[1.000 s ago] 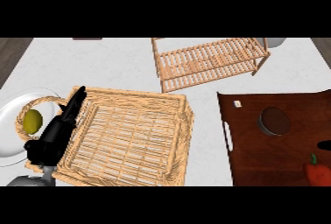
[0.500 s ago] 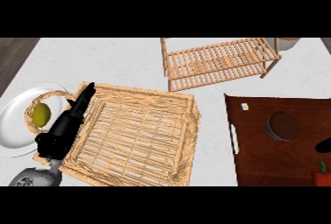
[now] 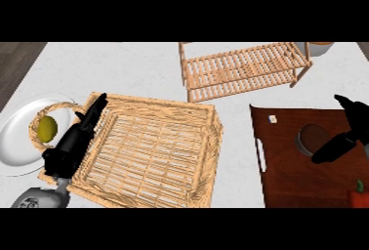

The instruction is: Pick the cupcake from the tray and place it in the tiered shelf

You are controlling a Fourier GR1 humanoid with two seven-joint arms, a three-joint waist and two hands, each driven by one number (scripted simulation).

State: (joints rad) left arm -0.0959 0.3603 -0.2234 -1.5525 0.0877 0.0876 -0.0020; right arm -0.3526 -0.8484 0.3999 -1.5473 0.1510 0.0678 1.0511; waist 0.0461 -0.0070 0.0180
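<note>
The cupcake (image 3: 313, 137) shows as a dark brown round top on the dark wooden tray (image 3: 288, 185) at the right. My right hand (image 3: 344, 145) comes in from the right edge just beside it, open, with the thumb below the cupcake's right side and a finger stretched above it. I cannot tell whether it touches the cupcake. The tiered shelf (image 3: 241, 68) of light wooden slats stands at the back, left of the tray's far end. My left hand (image 3: 71, 146) lies open along the left rim of the wicker basket (image 3: 155, 146), holding nothing.
A white plate (image 3: 18, 132) at the left carries a yellow-green fruit (image 3: 47, 128) inside a woven ring. A red pepper-like item (image 3: 358, 194) sits at the tray's near right corner. A pale pot (image 3: 321, 47) stands behind the shelf.
My right hand has come into view from the right edge and now reaches over the tray beside the cupcake. The left hand stays along the basket's rim.
</note>
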